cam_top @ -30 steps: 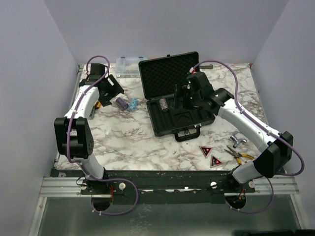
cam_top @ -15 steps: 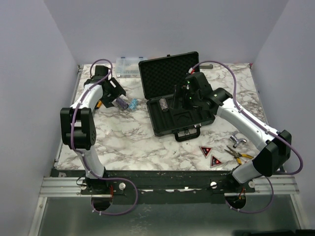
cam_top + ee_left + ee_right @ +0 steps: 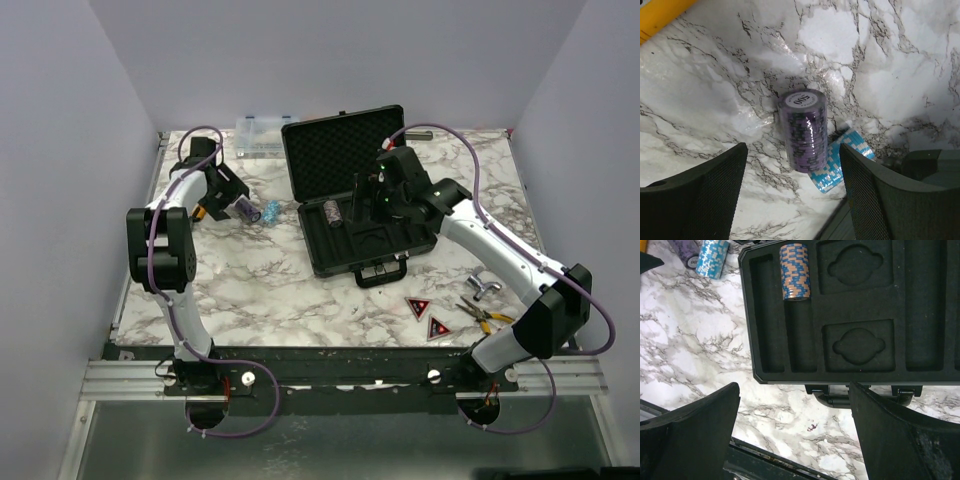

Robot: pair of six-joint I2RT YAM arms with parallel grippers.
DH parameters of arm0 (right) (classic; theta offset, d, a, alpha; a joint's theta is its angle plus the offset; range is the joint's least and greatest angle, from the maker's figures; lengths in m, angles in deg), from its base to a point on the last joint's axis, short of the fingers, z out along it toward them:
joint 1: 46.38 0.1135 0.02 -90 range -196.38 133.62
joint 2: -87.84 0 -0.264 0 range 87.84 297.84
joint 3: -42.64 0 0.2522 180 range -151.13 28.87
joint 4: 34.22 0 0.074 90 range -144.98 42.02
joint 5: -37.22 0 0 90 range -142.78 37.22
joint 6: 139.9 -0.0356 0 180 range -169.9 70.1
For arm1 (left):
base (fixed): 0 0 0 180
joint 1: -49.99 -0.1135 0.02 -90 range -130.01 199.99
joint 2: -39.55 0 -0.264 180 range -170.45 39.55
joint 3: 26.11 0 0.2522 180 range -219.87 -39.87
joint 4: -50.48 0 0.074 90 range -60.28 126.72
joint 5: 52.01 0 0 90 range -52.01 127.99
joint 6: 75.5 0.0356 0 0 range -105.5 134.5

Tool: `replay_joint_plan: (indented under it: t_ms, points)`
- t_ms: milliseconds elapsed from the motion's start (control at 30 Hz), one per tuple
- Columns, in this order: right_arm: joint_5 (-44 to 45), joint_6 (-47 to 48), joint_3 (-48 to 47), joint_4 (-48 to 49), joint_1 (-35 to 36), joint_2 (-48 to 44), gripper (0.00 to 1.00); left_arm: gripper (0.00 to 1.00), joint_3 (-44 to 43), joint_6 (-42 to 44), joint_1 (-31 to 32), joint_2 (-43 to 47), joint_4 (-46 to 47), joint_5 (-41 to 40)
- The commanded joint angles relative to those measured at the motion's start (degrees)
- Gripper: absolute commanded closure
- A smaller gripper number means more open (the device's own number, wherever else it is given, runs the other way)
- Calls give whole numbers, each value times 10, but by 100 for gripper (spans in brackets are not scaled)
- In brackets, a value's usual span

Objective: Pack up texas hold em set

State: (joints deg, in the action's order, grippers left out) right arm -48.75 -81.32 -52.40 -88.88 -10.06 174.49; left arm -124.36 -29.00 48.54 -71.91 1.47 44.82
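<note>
The black briefcase (image 3: 345, 150) lies open in the middle of the table, its slotted tray (image 3: 890, 305) holding one orange-and-blue chip stack (image 3: 794, 271). A purple chip stack (image 3: 804, 130) lies on its side on the marble left of the case (image 3: 244, 209), with a light-blue stack (image 3: 840, 162) beside it (image 3: 270, 211). My left gripper (image 3: 792, 200) is open and empty, its fingers either side of the purple stack and short of it. My right gripper (image 3: 795, 435) is open and empty above the case's front edge (image 3: 368, 200). Two red-black triangles (image 3: 418, 307) (image 3: 438, 327) lie at the front right.
A clear organiser box (image 3: 258, 135) stands behind the left gripper. An orange-handled tool (image 3: 203, 212) lies left of the purple stack and shows in the left wrist view (image 3: 660, 15). Pliers (image 3: 487, 317) and a small metal piece (image 3: 486, 288) lie at the right.
The left arm's elbow has moved slightly away from the left wall and its gripper has turned over the purple stack. The right arm has hardly moved.
</note>
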Motion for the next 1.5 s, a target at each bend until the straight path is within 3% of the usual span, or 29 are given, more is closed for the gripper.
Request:
replay_joint_plan:
  t_ms: [0,233,367,800,1200,1467]
  points:
    - [16,12,-20,-16,-1,13,7,27,-27,-8,1,-23,9,0]
    - [14,16,-32,-17,-1,25,7,30,-47,3,0,-36,10,7]
    - [15,18,-37,-19,-1,30,7,48,-61,-6,1,-42,-18,-5]
    - [12,23,-49,-22,-1,44,7,40,-118,-17,13,-68,-145,-24]
    - [17,39,-60,-35,-1,43,7,37,-346,34,45,-193,-333,-93]
    - [15,48,-57,-45,-1,37,7,45,-297,22,44,-172,-325,-70]
